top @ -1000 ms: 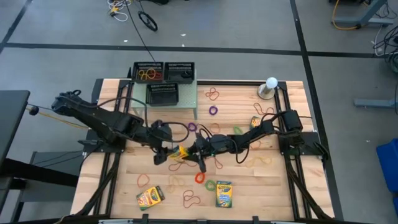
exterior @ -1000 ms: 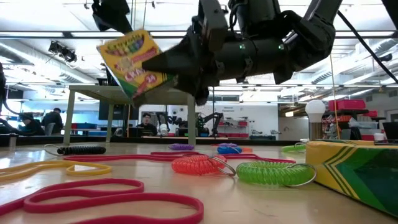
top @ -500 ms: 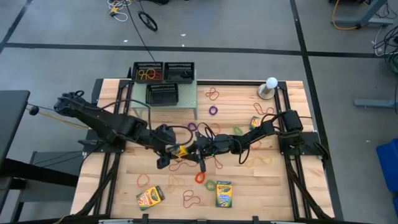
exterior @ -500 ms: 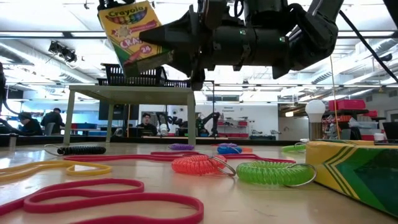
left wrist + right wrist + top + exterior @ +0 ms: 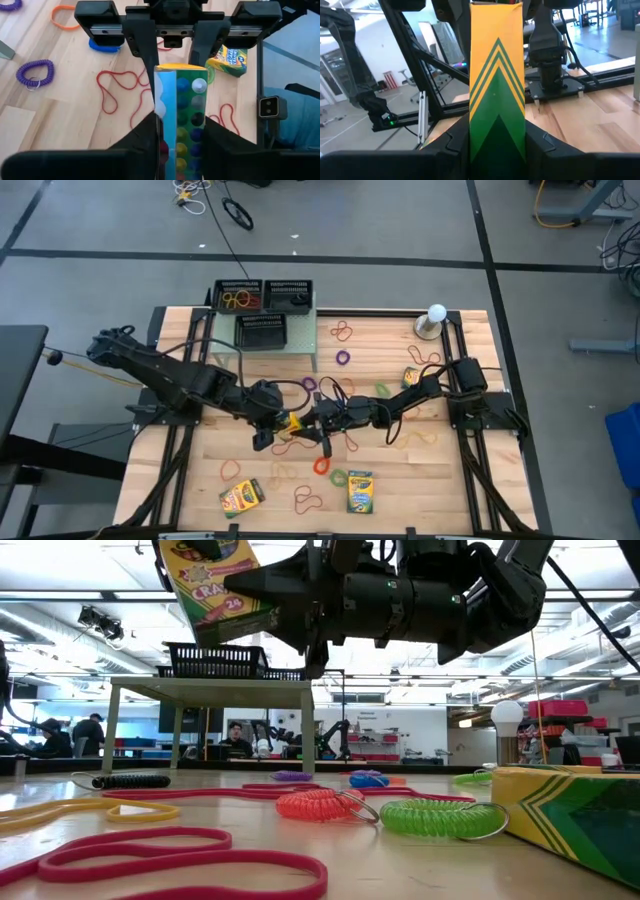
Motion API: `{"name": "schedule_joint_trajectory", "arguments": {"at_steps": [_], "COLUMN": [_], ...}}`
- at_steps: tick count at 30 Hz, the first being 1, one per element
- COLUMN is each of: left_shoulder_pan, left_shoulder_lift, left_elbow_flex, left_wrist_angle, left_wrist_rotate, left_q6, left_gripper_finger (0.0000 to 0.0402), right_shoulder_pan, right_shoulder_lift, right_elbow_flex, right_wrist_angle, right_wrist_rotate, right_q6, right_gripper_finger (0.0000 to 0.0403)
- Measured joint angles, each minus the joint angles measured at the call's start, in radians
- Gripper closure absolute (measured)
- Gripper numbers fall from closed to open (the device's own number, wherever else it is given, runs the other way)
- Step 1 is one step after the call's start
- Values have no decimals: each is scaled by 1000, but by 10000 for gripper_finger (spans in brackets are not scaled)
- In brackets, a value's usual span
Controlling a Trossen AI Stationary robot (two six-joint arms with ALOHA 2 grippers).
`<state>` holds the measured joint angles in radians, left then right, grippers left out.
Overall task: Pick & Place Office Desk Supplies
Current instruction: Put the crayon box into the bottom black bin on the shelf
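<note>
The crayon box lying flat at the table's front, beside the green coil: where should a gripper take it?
Take the crayon box across its two long edges at mid-length, coming straight down. It lies flat, so only that narrow width suits the jaws, and mid-length probably stays clear of the green coil by its far corner.

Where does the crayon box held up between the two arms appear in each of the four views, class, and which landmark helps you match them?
High view: the crayon box sits mid-table between the left pincer and right pincer.
Low view: upper left, above the table, tilted.
Left wrist view: centre, a narrow side between the dark fingers.
Right wrist view: centre, upright yellow-and-green face.
Shared landmark: the red rubber-band loop on the wood below it, in all but the right wrist view.
</note>
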<state>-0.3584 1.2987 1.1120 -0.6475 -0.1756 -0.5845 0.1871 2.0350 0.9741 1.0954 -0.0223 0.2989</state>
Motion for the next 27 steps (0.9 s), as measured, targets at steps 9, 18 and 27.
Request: {"name": "schedule_joint_trajectory", "arguments": {"at_steps": [9, 18, 27], "left_shoulder_pan": [0, 63, 338], "left_shoulder_lift": [-1, -1, -3], "left_elbow_flex": [166, 407, 611], "left_wrist_angle": [-196, -516, -705], "left_wrist_rotate": [-51, -171, -244], "left_q6": [-11, -148, -213], "left_gripper_finger": [307, 307, 307], "right_shoulder_pan": [13, -5, -8], "right_shoulder_lift": [-5, -4, -4], "right_elbow_flex": [1, 1, 1], "right_wrist_angle": [3, -127, -151], "right_wrist_rotate": [88, 120, 123], "right_q6": [6, -27, -27], "right_gripper_finger": [193, 141, 275]}}
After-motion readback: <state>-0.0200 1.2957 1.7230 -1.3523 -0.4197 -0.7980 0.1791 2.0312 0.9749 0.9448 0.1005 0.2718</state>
